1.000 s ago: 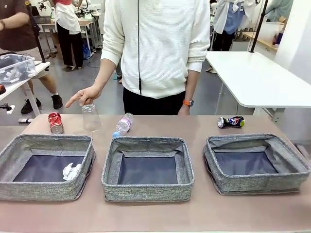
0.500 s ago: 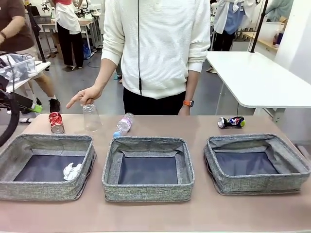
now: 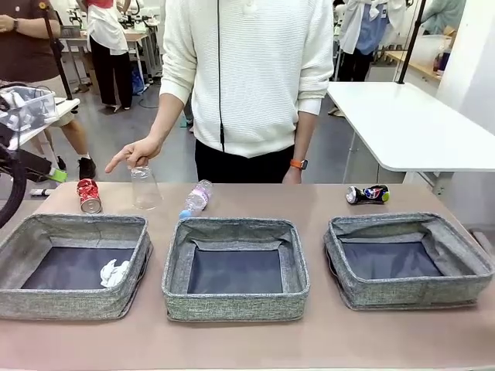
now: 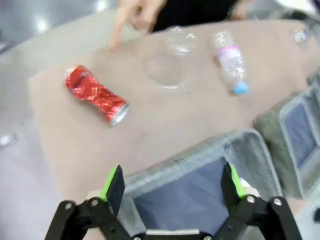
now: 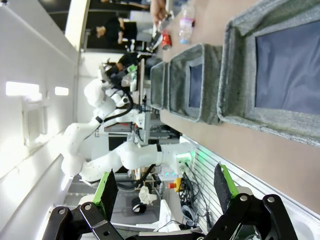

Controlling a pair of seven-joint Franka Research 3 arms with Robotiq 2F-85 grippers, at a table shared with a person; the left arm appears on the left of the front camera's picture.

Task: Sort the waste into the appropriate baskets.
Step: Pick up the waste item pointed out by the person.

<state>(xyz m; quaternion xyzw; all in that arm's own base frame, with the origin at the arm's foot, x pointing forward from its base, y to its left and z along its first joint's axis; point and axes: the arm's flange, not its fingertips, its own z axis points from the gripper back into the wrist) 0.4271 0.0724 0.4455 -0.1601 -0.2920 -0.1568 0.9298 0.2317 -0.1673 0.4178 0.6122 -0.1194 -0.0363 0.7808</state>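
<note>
Just under the left claw [image 4: 173, 175], whose jaws stand wide apart with nothing between them, runs the far rim of the left basket [image 4: 200, 150], the largest thing near it. The middle basket [image 3: 236, 305] and the right basket [image 3: 410, 290] sit off to its side, the last one nearest the right claw [image 5: 165, 175], which also gapes empty off the table's near edge.

Past that rim, ahead of the left claw, the loose waste lies on the bare table [image 4: 165, 120]. The blue-capped plastic bottle [image 4: 229, 57] is off toward one finger's side, cap end toward the baskets. The clear plastic cup [image 4: 170, 62] is straight ahead. The crushed red can [image 4: 95, 94] is toward the other finger's side and closest. The dark-blue can [image 3: 367, 194] is well apart, beyond the right basket. A crumpled paper ball [image 3: 114, 273] already lies in the left basket. The person's hand [image 4: 135, 15] points down just beyond the cup and red can.

The red can looks the likeliest pick. It lies on its side, long axis slanting across the claw's line, open mouth toward claw and basket, other end toward the pointing finger. To take it well, roll the wrist until the jaws straddle its narrow width, square to that axis. Then come down over the pinched middle, clear of rim and hand.
</note>
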